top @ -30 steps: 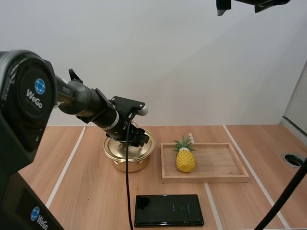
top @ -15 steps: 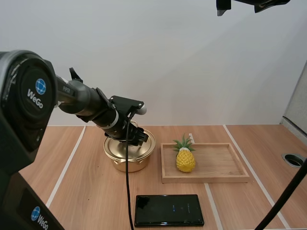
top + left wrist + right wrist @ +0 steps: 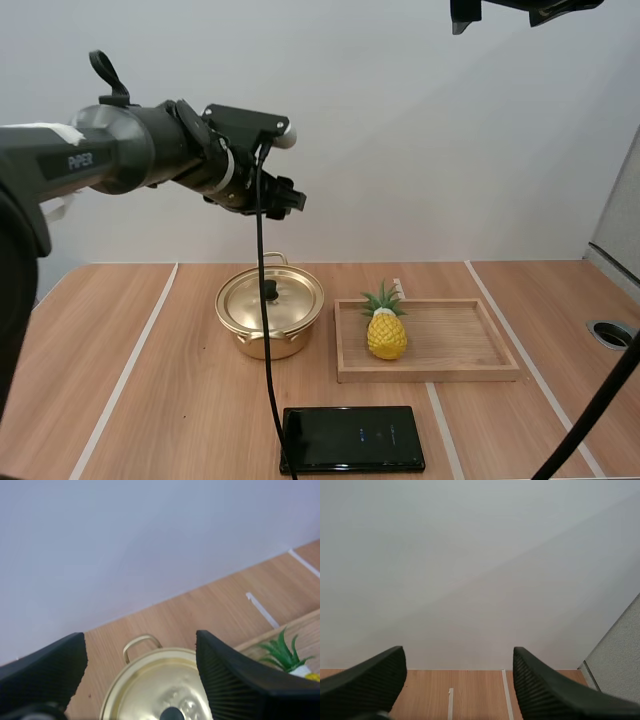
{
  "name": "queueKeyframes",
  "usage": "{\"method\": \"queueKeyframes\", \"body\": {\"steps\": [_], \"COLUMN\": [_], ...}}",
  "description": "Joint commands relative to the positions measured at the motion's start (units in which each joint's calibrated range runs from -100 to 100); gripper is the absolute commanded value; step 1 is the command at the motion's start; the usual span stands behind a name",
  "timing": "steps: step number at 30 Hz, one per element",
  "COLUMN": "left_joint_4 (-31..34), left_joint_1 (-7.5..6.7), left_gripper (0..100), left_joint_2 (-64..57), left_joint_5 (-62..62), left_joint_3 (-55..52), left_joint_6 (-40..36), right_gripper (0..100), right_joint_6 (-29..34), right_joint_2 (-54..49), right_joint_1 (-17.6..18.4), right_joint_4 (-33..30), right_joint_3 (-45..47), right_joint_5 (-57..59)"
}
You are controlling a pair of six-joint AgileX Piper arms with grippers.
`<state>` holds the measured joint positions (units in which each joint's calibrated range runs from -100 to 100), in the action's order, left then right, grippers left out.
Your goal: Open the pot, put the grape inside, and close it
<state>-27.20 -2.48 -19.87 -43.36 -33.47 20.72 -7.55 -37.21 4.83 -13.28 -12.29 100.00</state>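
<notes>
Now — lid (image 3: pixel 285 295) on pot (image 3: pixel 245 343); pineapple (image 3: pixel 386 332) in tray (image 3: pixel 450 338).

Pot (image 3: pixel 240 335): in the left wrist view you saw only its far rim, one loop handle and part of the knob; the picture's edge cut off the rest.
Pot's inside: the lid (image 3: pixel 290 300) hid it from you.
Pineapple (image 3: pixel 282 652): only leaves and a yellow sliver showed beside one near finger.
Left gripper (image 3: pixel 290 200): wide open.
Dark parts (image 3: pixel 520 10): cut off by the high view's upper edge; possibly my right arm.
</notes>
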Motion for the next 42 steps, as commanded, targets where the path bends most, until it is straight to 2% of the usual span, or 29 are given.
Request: {"method": "queueKeyframes", "body": {"steps": [1, 8, 9, 10, 11, 12, 13, 14, 15, 19, 24, 27, 32, 39, 42], "left_joint_4": [1.7, 7.5, 8.7, 9.5, 10.3, 11.1, 11.7, 12.1, 12.6, 16.6, 27.6, 33.4, 38.7, 40.1, 41.5], "left_joint_1": [-0.06, -0.06, -0.06, -0.06, -0.06, -0.06, -0.06, -0.06, -0.06, -0.06, -0.06, -0.06, -0.06, 0.01, 0.96], "left_gripper": [100, 100, 100, 100, 93, 72, 48, 20, 0, 1, 1, 1, 1, 0, 0], "left_joint_2": [-3.5, -12.0, -13.1, -14.0, -15.1, -16.0, -16.8, -17.7, -18.6, -22.3, -26.4, -29.7, -34.5, -40.2, -42.3], "left_joint_5": [0.2, 0.2, 0.2, 0.2, 0.2, 0.2, 0.2, 0.2, 0.2, 0.2, 0.9, 6.7, 11.8, 12.8, 14.4], "left_joint_3": [2.5, 6.7, 7.4, 7.9, 8.4, 9.1, 9.5, 9.8, 10.2, 11.4, 14.0, 14.2, 14.2, 14.2, 13.5], "left_joint_6": [-1.3, -1.3, -1.3, -1.3, -1.3, -1.3, -1.3, -1.3, -2.0, -7.9, -29.4, -35.8, -41.0, -41.9, -41.9], "right_gripper": [100, 100, 95, 78, 52, 22, 0, 0, 0, 0, 0, 0, 0, 0, 0], "right_joint_6": [-0.7, -6.8, -7.6, -8.0, -8.2, -7.6, -5.8, -4.1, -3.7, -3.7, -3.8, -3.8, -4.1, -4.7, -4.7], "right_joint_2": [-0.8, -0.8, -0.8, -0.8, -0.8, -0.8, -0.8, -0.8, -0.8, -0.8, -1.1, -2.5, -8.1, -18.8, -22.9], "right_joint_1": [-0.3, -0.3, -0.3, -0.3, -0.3, -0.3, -0.3, -0.3, -0.3, -0.3, -0.3, -0.3, -0.3, -0.3, -0.3], "right_joint_4": [-0.3, 0.8, 1.4, 2.1, 2.7, 3.0, 3.0, 3.0, 3.0, 3.0, 3.9, 4.7, 5.9, 6.3, 6.3], "right_joint_3": [-0.9, -0.9, -0.9, -0.9, -0.9, -0.9, -0.9, -0.9, -0.9, -0.9, -0.9, -0.9, 3.2, 19.1, 24.8], "right_joint_5": [0.0, 0.0, 0.0, 0.0, 0.0, 0.0, 0.0, 0.0, 0.0, 0.0, -1.5, -5.6, -16.4, -29.7, -34.6]}}
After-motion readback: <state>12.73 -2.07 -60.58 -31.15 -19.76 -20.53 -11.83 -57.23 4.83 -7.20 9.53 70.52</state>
